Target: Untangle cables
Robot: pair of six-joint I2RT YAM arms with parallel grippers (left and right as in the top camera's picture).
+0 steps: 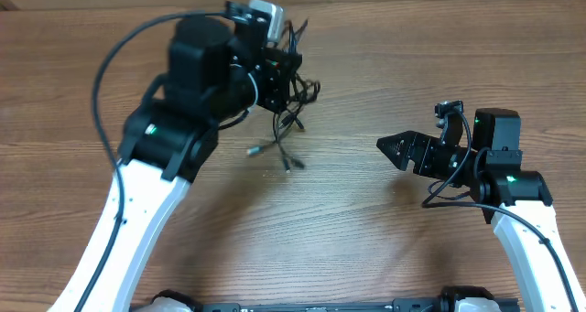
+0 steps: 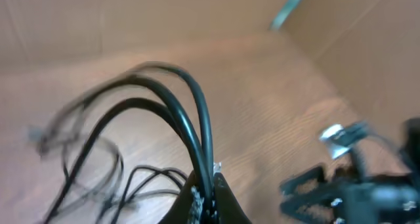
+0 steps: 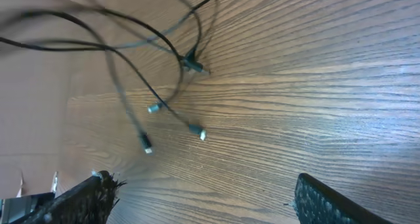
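**A:** Note the left gripper [image 2: 207, 186]. What is it on?

**B:** It is pinched shut on the cables [image 1: 286, 122]. Several thin black strands loop up out of its tips. The bundle hangs under that arm at the far side of the wooden table [image 1: 385, 257], and the plug ends [image 3: 199, 133] trail low. I can't tell whether they touch the wood.

**A:** And the right gripper [image 1: 401, 150]?

**B:** Its jaws are wide apart and empty. It sits low, aimed at the bundle but well apart from it.

**A:** So the step is a second grasp?

**B:** That's my reading. After that, I'd choose the one plug that lies clear of the others and take its cord just behind the plug, never at the knot. Then draw it sideways, slowly.

**A:** Risks?

**B:** Catching two cords would tighten the tangle. Cords this thin may also slip between the pads.
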